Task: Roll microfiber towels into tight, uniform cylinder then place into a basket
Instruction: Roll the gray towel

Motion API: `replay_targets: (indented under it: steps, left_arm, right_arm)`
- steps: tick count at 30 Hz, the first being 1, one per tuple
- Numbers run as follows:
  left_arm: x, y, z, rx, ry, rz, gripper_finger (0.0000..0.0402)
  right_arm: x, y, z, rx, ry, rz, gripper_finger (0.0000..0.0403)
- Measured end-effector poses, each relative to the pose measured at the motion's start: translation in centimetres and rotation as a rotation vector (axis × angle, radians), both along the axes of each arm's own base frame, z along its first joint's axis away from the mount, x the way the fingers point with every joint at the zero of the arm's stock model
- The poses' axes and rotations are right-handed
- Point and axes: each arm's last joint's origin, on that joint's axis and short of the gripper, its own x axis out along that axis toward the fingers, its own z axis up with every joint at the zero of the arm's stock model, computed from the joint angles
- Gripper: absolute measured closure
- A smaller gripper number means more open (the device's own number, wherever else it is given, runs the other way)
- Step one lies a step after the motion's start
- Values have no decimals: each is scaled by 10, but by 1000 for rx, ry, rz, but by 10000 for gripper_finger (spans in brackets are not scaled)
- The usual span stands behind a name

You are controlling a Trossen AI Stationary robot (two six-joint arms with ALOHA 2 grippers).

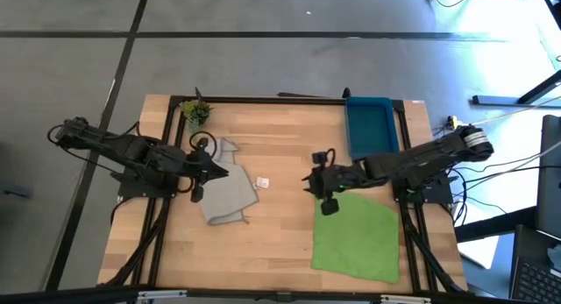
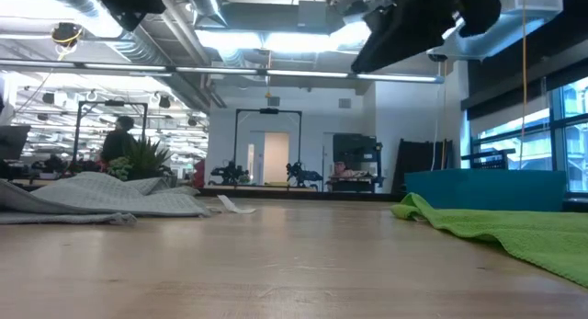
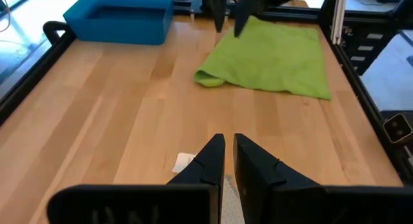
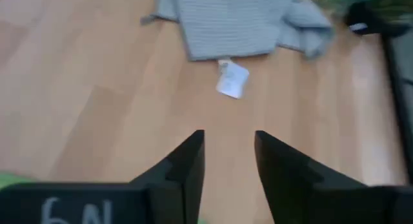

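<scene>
The light grey towel (image 1: 230, 194) lies crumpled flat on the table's left half, its white tag (image 1: 262, 181) on the wood beside it. It also shows in the right wrist view (image 4: 239, 20). The bright green towel (image 1: 355, 238) lies spread at the near right, its far left corner bunched up (image 3: 208, 77). The blue basket (image 1: 368, 124) stands at the far right. My left gripper (image 1: 223, 172) hangs shut and empty above the grey towel. My right gripper (image 1: 308, 180) hangs open and empty above the table, just off the green towel's far left corner.
A small green plant sprig (image 1: 195, 111) stands at the far left corner. A dark frame (image 1: 263, 100) runs along the table's edges. Bare wood (image 1: 280, 234) lies between the two towels. A person (image 2: 118, 140) shows in the room far behind.
</scene>
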Motion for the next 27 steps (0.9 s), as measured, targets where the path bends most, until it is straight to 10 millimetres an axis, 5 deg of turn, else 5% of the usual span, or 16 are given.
replay_targets:
  steps: [5,14,27]
  left_arm:
    - [0,0,1,-3,-9,0,376]
    - [1,0,1,-4,-17,0,376]
    - [1,0,1,-6,-17,1,376]
  right_arm:
    - [21,-1,-6,140,7,120,259]
    - [67,5,-53,73,-81,222,258]
    - [141,2,-95,150,-8,264,258]
